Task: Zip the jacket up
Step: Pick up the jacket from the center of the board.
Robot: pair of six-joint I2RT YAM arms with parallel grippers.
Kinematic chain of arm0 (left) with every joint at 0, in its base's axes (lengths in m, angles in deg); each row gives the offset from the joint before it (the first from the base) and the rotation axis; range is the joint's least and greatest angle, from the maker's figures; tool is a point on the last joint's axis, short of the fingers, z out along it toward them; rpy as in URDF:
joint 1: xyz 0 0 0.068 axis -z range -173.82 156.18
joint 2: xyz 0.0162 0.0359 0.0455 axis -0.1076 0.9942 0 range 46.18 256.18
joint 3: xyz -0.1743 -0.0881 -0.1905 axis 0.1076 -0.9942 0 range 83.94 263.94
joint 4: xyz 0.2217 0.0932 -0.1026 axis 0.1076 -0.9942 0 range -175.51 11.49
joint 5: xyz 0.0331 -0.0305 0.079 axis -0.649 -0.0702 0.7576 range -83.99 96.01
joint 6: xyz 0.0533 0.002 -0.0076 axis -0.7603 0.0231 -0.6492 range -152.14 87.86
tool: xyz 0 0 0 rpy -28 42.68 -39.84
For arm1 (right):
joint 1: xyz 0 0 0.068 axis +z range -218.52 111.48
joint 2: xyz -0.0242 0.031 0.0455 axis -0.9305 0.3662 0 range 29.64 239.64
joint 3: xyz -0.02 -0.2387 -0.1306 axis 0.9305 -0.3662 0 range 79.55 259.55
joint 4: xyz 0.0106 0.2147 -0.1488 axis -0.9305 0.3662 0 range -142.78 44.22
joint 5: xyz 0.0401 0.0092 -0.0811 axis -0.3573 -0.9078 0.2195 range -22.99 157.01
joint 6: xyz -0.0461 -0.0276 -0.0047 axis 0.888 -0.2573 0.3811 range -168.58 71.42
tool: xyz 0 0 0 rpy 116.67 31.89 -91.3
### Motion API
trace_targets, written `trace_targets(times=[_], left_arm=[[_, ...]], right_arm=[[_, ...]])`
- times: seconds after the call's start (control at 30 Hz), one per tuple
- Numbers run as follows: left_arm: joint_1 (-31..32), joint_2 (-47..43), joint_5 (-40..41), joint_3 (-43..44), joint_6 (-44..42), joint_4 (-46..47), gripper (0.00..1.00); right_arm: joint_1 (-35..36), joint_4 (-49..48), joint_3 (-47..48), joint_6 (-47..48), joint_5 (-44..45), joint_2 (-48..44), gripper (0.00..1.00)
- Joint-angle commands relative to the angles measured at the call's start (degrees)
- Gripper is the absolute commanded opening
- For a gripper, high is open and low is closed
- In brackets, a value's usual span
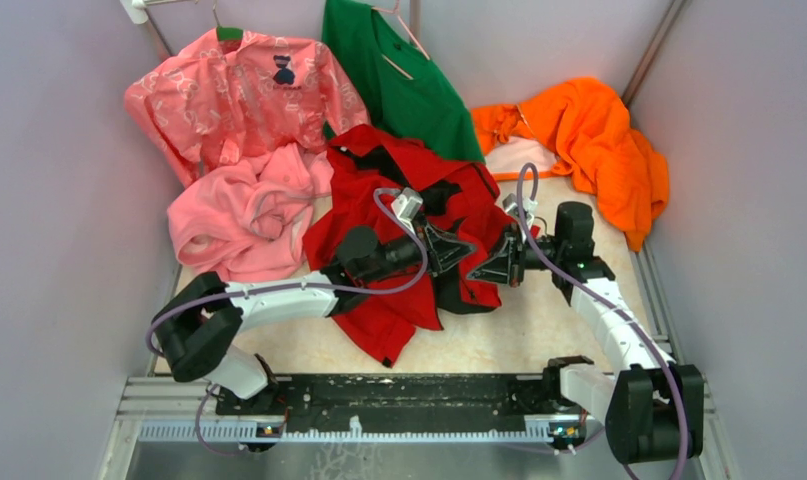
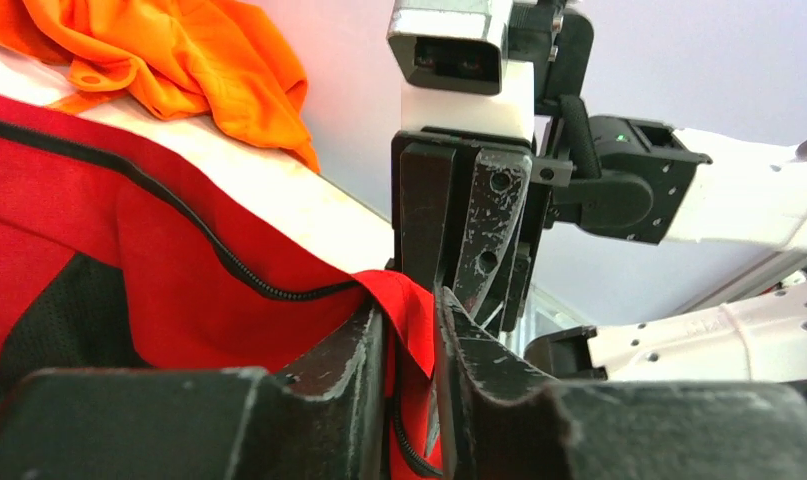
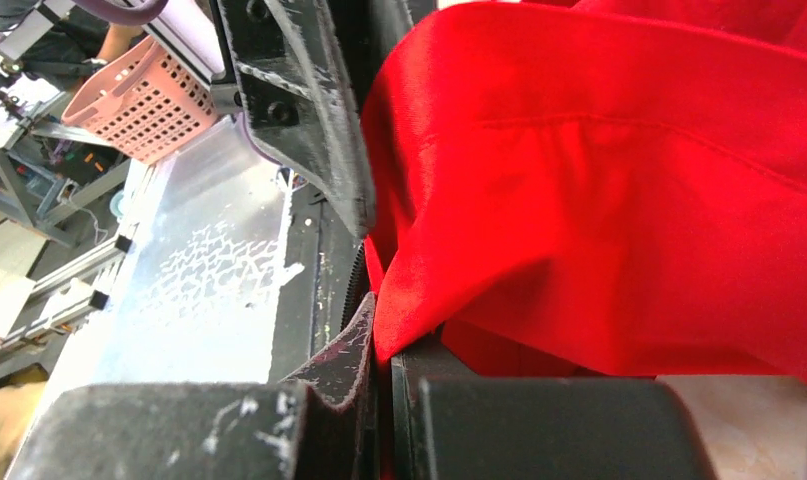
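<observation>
The bright red jacket lies crumpled mid-table with dark lining showing. My two grippers meet tip to tip over its right edge. The left gripper has its jaws parted a little; a fold of red cloth and the dark zipper run loosely through the gap at the left gripper. The right gripper is shut on the jacket's edge; in its own view the right gripper pinches red fabric. The zipper's slider is hidden.
A pink fleece touches the jacket's left side. A patterned pink shirt and a green garment lie behind, an orange garment at back right. Grey walls close in on both sides.
</observation>
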Motion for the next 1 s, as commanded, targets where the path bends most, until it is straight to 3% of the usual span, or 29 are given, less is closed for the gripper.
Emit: trace_targets(times=[0.0, 0.1, 0.17, 0.37, 0.53, 0.97], left_arm=[[-1.1, -2.3, -1.8, -1.1, 1.6, 2.9, 0.4], [-1.5, -5.7, -0.4, -3.6, 1.7, 0.5, 0.63], [-1.5, -8.9, 2.3, -5.0, 1.7, -4.0, 0.67], [-1.5, -14.9, 5.7, -7.0, 7.4, -17.2, 0.68], [-1.4, -11.3, 4.0, -3.3, 10.8, -23.6, 0.67], [-1.4, -2.7, -2.6, 4.2, 10.1, -27.2, 0.52]], right_arm=[[0.8, 0.0, 2.3, 1.5, -3.7, -0.2, 0.0], [0.8, 6.6, 4.2, 8.3, -2.2, -0.3, 0.0], [0.8, 7.3, 4.4, 8.8, -0.8, -0.4, 0.0], [1.2, 6.9, 3.7, 9.1, 3.9, -0.2, 0.0], [2.4, 8.9, 3.7, 11.9, 6.7, -0.3, 0.0], [4.4, 12.8, 4.0, 16.9, 10.7, -0.5, 0.0]])
